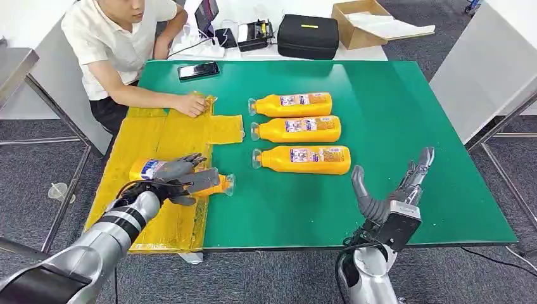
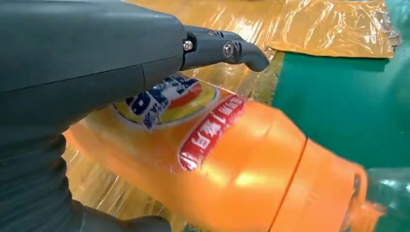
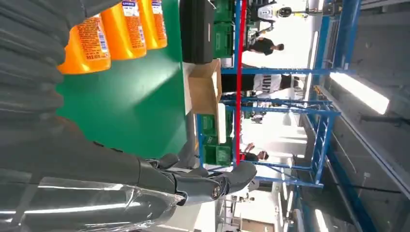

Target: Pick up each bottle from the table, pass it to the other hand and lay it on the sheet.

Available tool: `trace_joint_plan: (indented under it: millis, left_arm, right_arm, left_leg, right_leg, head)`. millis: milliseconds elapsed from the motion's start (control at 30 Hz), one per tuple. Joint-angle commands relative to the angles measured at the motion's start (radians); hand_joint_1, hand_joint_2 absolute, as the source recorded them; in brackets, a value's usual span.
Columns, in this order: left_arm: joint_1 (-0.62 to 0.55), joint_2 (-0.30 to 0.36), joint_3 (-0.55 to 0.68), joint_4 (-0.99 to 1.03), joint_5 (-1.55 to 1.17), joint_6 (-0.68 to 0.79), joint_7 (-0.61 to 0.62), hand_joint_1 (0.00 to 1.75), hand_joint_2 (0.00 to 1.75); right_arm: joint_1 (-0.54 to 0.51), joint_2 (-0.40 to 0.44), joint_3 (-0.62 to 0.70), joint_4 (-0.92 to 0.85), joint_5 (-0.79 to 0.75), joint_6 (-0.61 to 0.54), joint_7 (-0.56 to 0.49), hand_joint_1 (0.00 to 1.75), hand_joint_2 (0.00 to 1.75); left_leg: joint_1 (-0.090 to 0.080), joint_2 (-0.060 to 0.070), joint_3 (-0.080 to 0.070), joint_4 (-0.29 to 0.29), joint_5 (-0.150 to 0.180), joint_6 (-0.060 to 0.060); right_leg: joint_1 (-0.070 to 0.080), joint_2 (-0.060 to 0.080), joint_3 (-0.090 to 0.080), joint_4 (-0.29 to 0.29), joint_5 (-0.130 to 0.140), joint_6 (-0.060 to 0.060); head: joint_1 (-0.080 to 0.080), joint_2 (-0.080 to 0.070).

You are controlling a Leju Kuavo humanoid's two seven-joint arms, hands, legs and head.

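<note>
Head view: my left hand wraps the orange bottle lying on the yellow sheet, desk's left side. Right hand spread, empty. Bottle prob heavy, slick plastic; grip mid-body, not the cap.

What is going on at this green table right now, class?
The robot's left hand grips an orange plastic bottle lying over the crinkled yellow sheet, its clear cap end reaching past the sheet's edge onto the green table. The right hand hangs open near the table's front edge, fingers spread, holding nothing. Three more orange bottles lie in a row on the table. A seated person's hand rests on the sheet's far corner.
</note>
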Motion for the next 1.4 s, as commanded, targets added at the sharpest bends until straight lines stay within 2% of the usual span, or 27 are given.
trace_joint_plan:
  millis: [33, 200, 233, 400, 567, 700, 800, 833, 867, 967, 1000, 1067, 1133, 1167, 1200, 1233, 1267, 1300, 1367, 1400]
  left_arm:
    - [-0.031, 0.006, 0.080, 0.088, 0.038, -0.049, -0.019, 0.00, 1.75]
    - [-0.030, 0.006, 0.075, 0.057, 0.060, -0.074, -0.081, 0.00, 1.75]
    - [-0.030, 0.006, 0.075, 0.057, 0.060, -0.074, -0.081, 0.00, 1.75]
    - [-0.029, -0.006, 0.056, -0.020, 0.099, -0.113, -0.172, 0.00, 1.75]
    - [-0.029, -0.006, 0.054, -0.028, 0.103, -0.122, -0.180, 0.00, 1.75]
    - [0.010, 0.014, -0.024, -0.186, 0.125, -0.164, -0.229, 0.00, 1.75]
    - [0.078, 0.043, -0.084, -0.349, 0.172, -0.175, -0.238, 0.00, 1.75]
    - [0.117, 0.061, -0.109, -0.430, 0.194, -0.176, -0.237, 0.00, 1.75]
    - [0.117, 0.061, -0.109, -0.430, 0.194, -0.176, -0.237, 0.00, 1.75]
    - [0.182, 0.121, -0.182, -0.610, 0.278, -0.170, -0.220, 0.00, 1.75]
    - [0.193, 0.134, -0.196, -0.644, 0.294, -0.150, -0.217, 0.00, 1.75]
    - [0.215, 0.149, -0.213, -0.697, 0.329, -0.128, -0.214, 0.00, 1.75]
    - [0.238, 0.161, -0.225, -0.735, 0.364, -0.091, -0.216, 0.00, 1.75]
    - [0.267, 0.160, -0.212, -0.758, 0.385, -0.068, -0.220, 0.00, 1.75]
    - [0.280, 0.163, -0.216, -0.765, 0.386, -0.060, -0.222, 0.00, 1.75]
    - [0.280, 0.163, -0.216, -0.765, 0.386, -0.060, -0.222, 0.00, 1.75]
    - [0.280, 0.163, -0.216, -0.765, 0.386, -0.060, -0.222, 0.00, 1.75]
    - [0.297, 0.160, -0.214, -0.772, 0.384, -0.031, -0.230, 0.00, 1.75]
    - [0.347, 0.104, -0.158, -0.768, 0.423, 0.014, -0.243, 0.00, 1.75]
    - [0.382, 0.054, -0.101, -0.758, 0.502, 0.013, -0.230, 0.00, 1.75]
  right_arm:
    - [-0.049, -0.028, 0.008, 0.070, -0.002, -0.075, 0.001, 0.00, 1.75]
    - [-0.047, -0.033, 0.020, 0.072, 0.014, -0.086, 0.001, 0.00, 1.75]
    - [-0.047, -0.033, 0.020, 0.072, 0.014, -0.086, 0.001, 0.00, 1.75]
    - [-0.035, -0.030, 0.009, 0.047, 0.032, -0.086, 0.001, 0.00, 1.75]
    - [-0.033, -0.029, 0.006, 0.044, 0.034, -0.086, 0.001, 0.00, 1.75]
    - [-0.015, -0.024, -0.006, 0.022, 0.053, -0.086, 0.001, 0.00, 1.75]
    - [0.001, -0.018, -0.014, 0.007, 0.071, -0.086, 0.001, 0.00, 1.75]
    - [0.009, -0.022, -0.011, 0.000, 0.068, -0.086, 0.001, 0.00, 1.75]
    - [0.009, -0.022, -0.011, 0.000, 0.068, -0.086, 0.001, 0.00, 1.75]
    - [0.023, -0.023, -0.019, -0.011, 0.096, -0.086, 0.001, 0.00, 1.75]
    - [0.026, -0.026, -0.021, -0.017, 0.096, -0.086, 0.001, 0.00, 1.75]
    - [0.032, -0.024, -0.036, -0.021, 0.118, -0.086, 0.001, 0.00, 1.75]
    - [0.024, -0.038, -0.036, 0.062, 0.247, -0.086, 0.001, 0.00, 1.75]
    - [-0.016, -0.086, 0.013, 0.233, 0.309, -0.051, 0.001, 0.00, 1.75]
    - [-0.032, -0.093, 0.018, 0.251, 0.303, -0.051, 0.001, 0.00, 1.75]
    - [-0.032, -0.093, 0.018, 0.251, 0.303, -0.051, 0.001, 0.00, 1.75]
    - [-0.032, -0.093, 0.018, 0.251, 0.303, -0.051, 0.001, 0.00, 1.75]
    - [-0.060, -0.128, 0.057, 0.315, 0.325, -0.027, 0.001, 0.00, 1.75]
    - [-0.133, -0.179, 0.075, 0.490, 0.599, -0.020, 0.095, 0.00, 1.75]
    - [-0.155, -0.195, 0.074, 0.528, 0.628, -0.005, 0.096, 0.00, 1.75]
  left_leg:
    - [0.002, 0.005, 0.004, 0.001, -0.002, -0.001]
    - [0.001, 0.003, 0.004, 0.000, -0.001, 0.000]
    - [0.003, 0.006, 0.008, 0.001, -0.004, -0.001]
    - [0.001, 0.002, 0.003, 0.000, -0.001, 0.000]
    - [0.001, 0.002, 0.003, 0.001, -0.002, 0.000]
    - [0.001, 0.001, 0.003, 0.001, -0.001, -0.001]
    - [0.002, 0.001, 0.005, 0.002, -0.003, -0.001]
    - [0.000, 0.001, 0.002, 0.000, 0.000, 0.000]
    - [0.001, 0.002, 0.005, 0.000, -0.002, 0.000]
    - [0.002, 0.005, 0.007, 0.002, -0.005, -0.001]
    - [0.000, 0.002, 0.002, 0.000, -0.002, 0.000]
    - [0.001, 0.003, 0.003, 0.001, -0.002, -0.001]
    - [0.002, 0.003, 0.003, 0.001, -0.003, -0.001]
    - [0.001, 0.003, 0.004, 0.000, -0.002, -0.001]
    - [0.001, 0.002, 0.002, 0.000, -0.002, 0.000]
    - [0.003, 0.005, 0.007, 0.002, -0.005, -0.001]
    - [0.002, 0.005, 0.006, -0.001, -0.002, 0.000]
    - [0.003, 0.007, 0.008, -0.002, -0.003, 0.000]
    - [0.002, 0.005, 0.004, -0.001, -0.002, 0.000]
    - [0.001, 0.004, 0.005, -0.002, -0.001, 0.000]
  right_leg:
    - [0.002, 0.003, 0.004, -0.001, 0.000, -0.004]
    - [0.002, 0.002, 0.003, -0.001, 0.000, -0.003]
    - [0.004, 0.004, 0.007, -0.001, -0.002, -0.007]
    - [0.001, 0.001, 0.003, -0.001, 0.000, -0.003]
    - [0.002, 0.000, 0.003, 0.000, -0.001, -0.004]
    - [0.001, 0.000, 0.002, 0.000, -0.001, -0.003]
    - [0.003, -0.001, 0.005, 0.000, -0.002, -0.005]
    - [0.000, 0.000, 0.001, -0.001, 0.000, -0.002]
    - [0.001, 0.001, 0.004, -0.001, -0.001, -0.004]
    - [0.003, 0.002, 0.007, 0.000, -0.003, -0.006]
    - [0.001, 0.001, 0.002, -0.001, -0.001, -0.003]
    - [0.001, 0.002, 0.002, 0.000, -0.001, -0.004]
    - [0.002, 0.001, 0.003, 0.000, -0.002, -0.005]
    - [0.002, 0.001, 0.003, -0.001, -0.001, -0.004]
    - [0.002, 0.001, 0.002, -0.001, -0.001, -0.003]
    - [0.004, 0.003, 0.007, -0.001, -0.003, -0.007]
    - [0.003, 0.004, 0.005, -0.004, 0.000, -0.004]
    - [0.004, 0.005, 0.008, -0.005, 0.000, -0.005]
    - [0.002, 0.003, 0.004, -0.003, 0.000, -0.003]
    - [0.002, 0.003, 0.005, -0.004, 0.001, -0.002]
  head:
    - [0.000, 0.000]
    - [0.000, 0.000]
    - [0.000, 0.000]
    - [0.000, 0.000]
    - [0.000, 0.000]
    - [0.000, 0.000]
    - [0.000, 0.000]
    - [0.000, 0.000]
    - [0.000, 0.000]
    - [0.000, 0.000]
    - [0.000, 0.000]
    - [0.000, 0.000]
    - [0.000, 0.000]
    - [0.000, 0.000]
    - [0.000, 0.000]
    - [0.000, 0.000]
    - [0.000, 0.000]
    - [0.000, 0.000]
    - [0.000, 0.000]
    - [0.000, 0.000]
